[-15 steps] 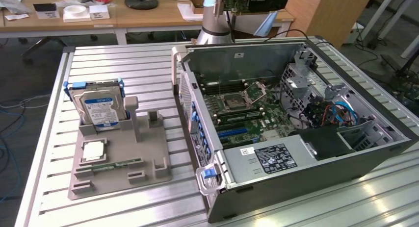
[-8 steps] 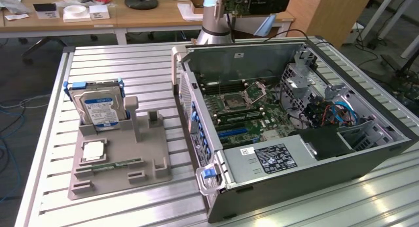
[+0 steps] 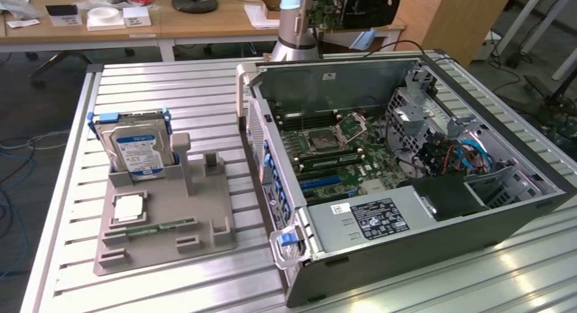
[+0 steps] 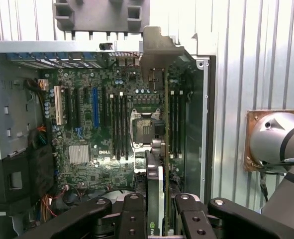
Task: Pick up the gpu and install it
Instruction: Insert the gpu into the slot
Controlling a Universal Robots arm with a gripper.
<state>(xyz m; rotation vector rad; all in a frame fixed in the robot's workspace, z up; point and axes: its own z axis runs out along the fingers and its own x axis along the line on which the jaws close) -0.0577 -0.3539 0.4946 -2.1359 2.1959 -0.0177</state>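
Quick status: the gripper (image 4: 159, 219) is pinching the gpu (image 4: 156, 55), one finger on each flat side. From the wrist cam the card shows edge-on, w/ its metal bracket at the end away from the fingers.

In the exterior view the gpu (image 3: 356, 9) hangs in the air at abt 12-1 o'clock, right beside the arm (image 3: 293, 29). It's high over the far end of the pc case (image 3: 433, 238) and not touching it.

The case lies open on its side on the table (image 3: 162, 83), taking up roughly 3 to 5 o'clock of that view. The motherboard (image 3: 338, 157) is bare, w/ the cpu socket (image 3: 323, 142) near its middle. The wrist cam looks past the card down onto that board. The card's edge lines up over the socket area, and the blue slot (image 4: 95, 107) sits apart from that line.

At abt 8 o'clock in the exterior view, just beside the case, there's a grey tray (image 3: 167, 218). A hard drive (image 3: 135, 151) stands upright in its far end, around 9 o'clock. A ram stick (image 3: 162, 226) stands on its long edge on the tray, w/ a chip (image 3: 126, 206) near it.
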